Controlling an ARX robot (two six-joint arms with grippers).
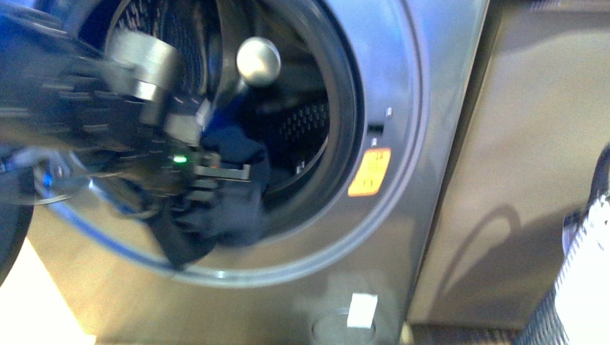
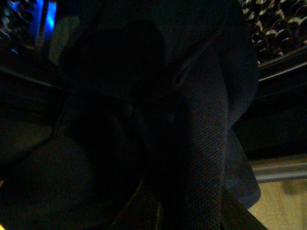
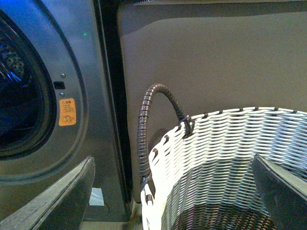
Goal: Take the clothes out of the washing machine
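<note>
The grey washing machine (image 1: 431,108) fills the front view, its round door opening showing the perforated drum (image 1: 306,122). My left gripper (image 1: 205,183) is at the lower left of the opening, shut on the dark navy clothes (image 1: 237,201), which hang over the door rim. In the left wrist view the knit fabric (image 2: 201,143) covers nearly everything and hides the fingers. My right gripper (image 3: 175,201) is open and empty, held above the woven basket (image 3: 225,143); the washing machine (image 3: 96,72) stands beside it.
The grey-white woven basket (image 1: 586,273) with a dark wrapped handle (image 3: 144,124) stands at the machine's right. A brown cabinet wall (image 1: 532,144) is behind it. A yellow sticker (image 1: 369,172) is on the machine's front. Pale floor (image 2: 283,201) shows below.
</note>
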